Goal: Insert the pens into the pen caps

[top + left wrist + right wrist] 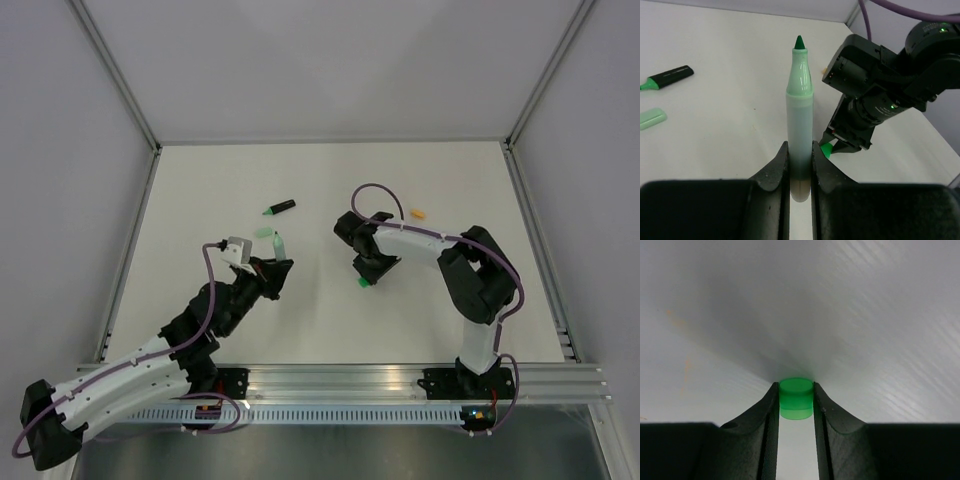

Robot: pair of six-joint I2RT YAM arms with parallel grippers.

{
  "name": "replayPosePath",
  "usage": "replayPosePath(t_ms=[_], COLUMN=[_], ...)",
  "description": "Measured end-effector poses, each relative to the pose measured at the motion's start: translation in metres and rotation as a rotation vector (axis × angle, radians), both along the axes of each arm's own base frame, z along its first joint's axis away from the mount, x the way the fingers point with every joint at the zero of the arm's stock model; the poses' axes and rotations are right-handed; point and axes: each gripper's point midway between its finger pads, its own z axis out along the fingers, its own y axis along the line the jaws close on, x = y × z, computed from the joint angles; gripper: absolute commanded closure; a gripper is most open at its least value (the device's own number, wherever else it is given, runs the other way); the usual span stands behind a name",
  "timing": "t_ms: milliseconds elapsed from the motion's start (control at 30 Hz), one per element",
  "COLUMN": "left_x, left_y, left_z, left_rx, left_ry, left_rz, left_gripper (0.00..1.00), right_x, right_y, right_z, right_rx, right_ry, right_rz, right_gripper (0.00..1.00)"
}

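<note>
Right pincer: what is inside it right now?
Clamped in the right pincer is a bright green cap. Only its left and right edges are covered by the fingers, and which end is open cannot be told from here.

I note bright, even overhead light; soft grey shadow fans out beyond the green cap (796, 399); table (880, 310) there streaky, defocused.

white table (330, 185), grey walls (330, 60), aluminium rail (350, 378) along near edge
</note>
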Motion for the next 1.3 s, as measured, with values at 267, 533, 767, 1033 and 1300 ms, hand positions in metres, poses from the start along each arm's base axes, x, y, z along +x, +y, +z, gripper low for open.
replayPosePath(t_ms=[267, 533, 767, 1033, 1300], left_x=[-0.022, -0.045, -0.043, -0.040, -0.040], left_y=[-0.052, -0.087, -0.090, -0.091, -0.092], left_z=[0.005, -0.003, 0.001, -0.003, -0.004], left_rx=[0.034, 0.056, 0.053, 0.062, 0.065], left_ry=[-0.037, -0.013, -0.016, -0.005, 0.000], left_rz=[-0.297, -0.524, -0.524, -0.517, -0.516], left_gripper=[0.98, 0.98, 0.98, 0.98, 0.98], right_x=[0.025, 0.034, 0.012, 0.010, -0.004], right_y=[-0.028, -0.054, -0.053, 0.007, 0.047], right_z=[0.062, 0.204, 0.284, 0.311, 0.307], right_rx=[-0.087, -0.085, 0.044, 0.209, 0.297], right_ry=[-0.216, -0.643, -0.977, -1.159, -1.215], right_rz=[0.209, 0.399, 0.560, 0.819, 0.922], right_gripper=[1.00, 1.00, 1.00, 1.00, 1.00])
